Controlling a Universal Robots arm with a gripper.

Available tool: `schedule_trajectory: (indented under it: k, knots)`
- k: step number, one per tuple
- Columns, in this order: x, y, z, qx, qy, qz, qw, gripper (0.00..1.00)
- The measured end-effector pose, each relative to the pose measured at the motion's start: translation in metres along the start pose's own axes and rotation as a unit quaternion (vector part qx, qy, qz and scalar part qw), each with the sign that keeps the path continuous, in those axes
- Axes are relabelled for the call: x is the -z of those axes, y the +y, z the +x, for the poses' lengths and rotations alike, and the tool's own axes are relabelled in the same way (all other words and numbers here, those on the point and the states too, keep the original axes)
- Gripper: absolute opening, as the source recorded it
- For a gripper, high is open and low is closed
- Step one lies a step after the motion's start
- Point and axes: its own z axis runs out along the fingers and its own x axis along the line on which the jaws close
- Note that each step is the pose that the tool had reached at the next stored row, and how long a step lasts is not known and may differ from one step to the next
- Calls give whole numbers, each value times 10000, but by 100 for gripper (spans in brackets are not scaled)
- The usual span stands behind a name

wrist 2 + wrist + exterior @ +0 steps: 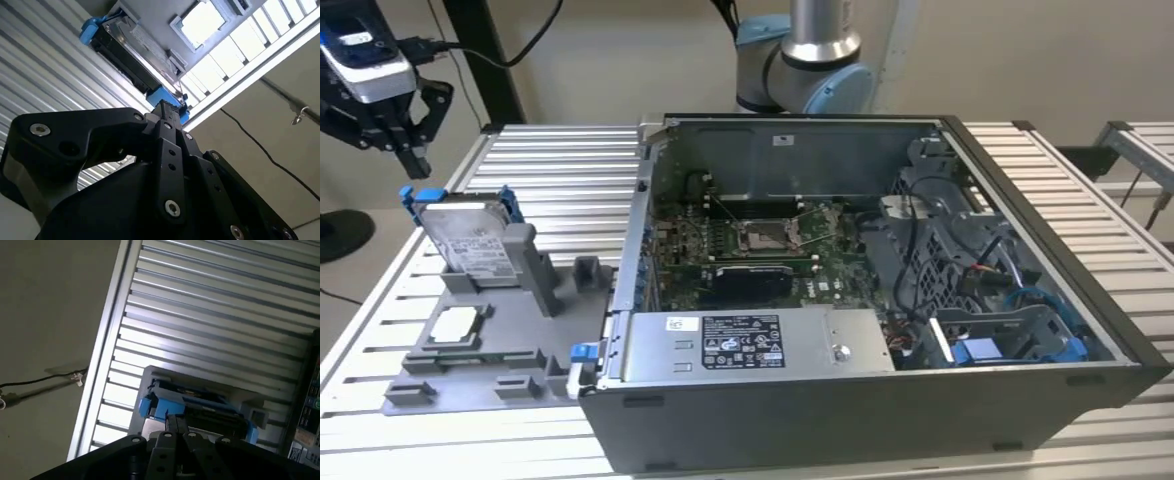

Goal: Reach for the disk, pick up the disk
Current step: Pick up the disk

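Gripper (416, 165) hangs above the grey holder (507, 338), clear of everything. Its fingers look pressed together w/ nothing between them, as both wrist views suggest. The disk (467, 240) stands on edge in the holder's slot, label face outward, blue rails (410, 196) at both ends, not yet touched. In the second wrist view the gripper (162, 106) lines up w/ one blue end of the disk (132, 52) rather than its middle; in the first wrist view the gripper (175, 422) sits over the disk (200, 407). Risks, in our judgement: coming down w/ fingers together would ram the disk's upper edge or a rail. An off-centre grab could twist it in the slot or jam it vs. the holder's post (520, 255). The open PC case (854, 420) is just beside the holder, so a wide swing could clip it.
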Motion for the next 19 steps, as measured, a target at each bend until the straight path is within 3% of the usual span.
schedule_trajectory:
  k: [4, 9, 14, 19]
  knots:
    - [0, 0, 0, 365, 14, 2, 9993, 0]
    - [0, 0, 0, 813, 31, 4, 9967, 0]
    - [0, 0, 0, 1268, 49, 4, 9919, 0]
    - [0, 0, 0, 1721, 65, 5, 9851, 0]
